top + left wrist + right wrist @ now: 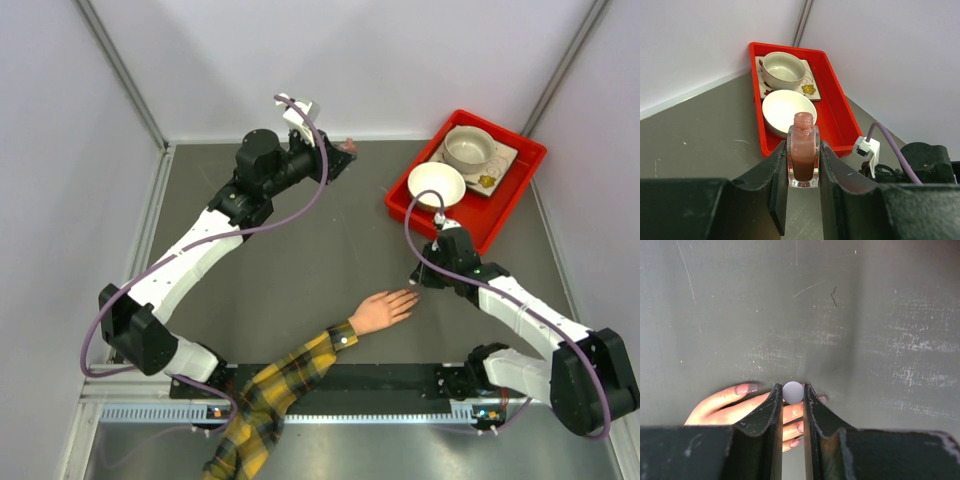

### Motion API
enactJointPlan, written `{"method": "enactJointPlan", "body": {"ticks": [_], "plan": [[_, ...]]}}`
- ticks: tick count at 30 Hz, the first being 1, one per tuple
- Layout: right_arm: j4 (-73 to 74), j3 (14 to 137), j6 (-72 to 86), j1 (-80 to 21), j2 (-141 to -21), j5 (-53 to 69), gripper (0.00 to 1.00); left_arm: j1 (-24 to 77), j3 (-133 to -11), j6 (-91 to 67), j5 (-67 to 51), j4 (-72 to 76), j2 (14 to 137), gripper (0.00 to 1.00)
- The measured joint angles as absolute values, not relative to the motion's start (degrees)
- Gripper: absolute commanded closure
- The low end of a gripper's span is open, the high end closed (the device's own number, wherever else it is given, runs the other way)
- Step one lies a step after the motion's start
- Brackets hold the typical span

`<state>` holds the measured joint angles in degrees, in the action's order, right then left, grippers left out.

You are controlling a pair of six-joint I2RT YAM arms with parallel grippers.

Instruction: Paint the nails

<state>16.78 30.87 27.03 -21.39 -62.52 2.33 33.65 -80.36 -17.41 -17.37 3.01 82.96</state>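
Note:
The pale peach mannequin hand with a yellow-and-dark plaid sleeve lies flat on the grey table, fingers pointing right. In the right wrist view its nails look pinkish. My right gripper hovers just over the fingertips, shut on the polish brush cap, seen end-on as a pale round knob; the brush itself is hidden. My left gripper is at the far back of the table, shut on the uncapped nail-polish bottle, held upright above the table.
A red tray at the back right holds a white bowl and a cup on a flowered tile. The tray lies ahead of the left gripper. Walls enclose the table on three sides.

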Motion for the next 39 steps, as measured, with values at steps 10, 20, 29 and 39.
{"method": "enactJointPlan", "body": {"ticks": [10, 20, 29, 39], "plan": [[16.91, 30.87, 27.0, -20.84, -62.52, 2.81, 1.0, 33.61, -80.47, -17.91, -17.61, 3.03, 83.05, 1.0], [17.17, 30.87, 27.0, -20.43, -62.61, 2.96, 1.0, 33.61, -80.55, -17.91, -17.76, 3.03, 83.07, 1.0], [17.15, 30.87, 26.98, -20.05, -63.79, 3.11, 1.0, 33.5, -80.9, -17.91, -17.76, 3.01, 83.61, 1.0], [17.17, 30.87, 26.98, -19.97, -64.05, 3.11, 1.0, 33.34, -80.9, -17.91, -17.78, 3.03, 83.9, 1.0]]}}
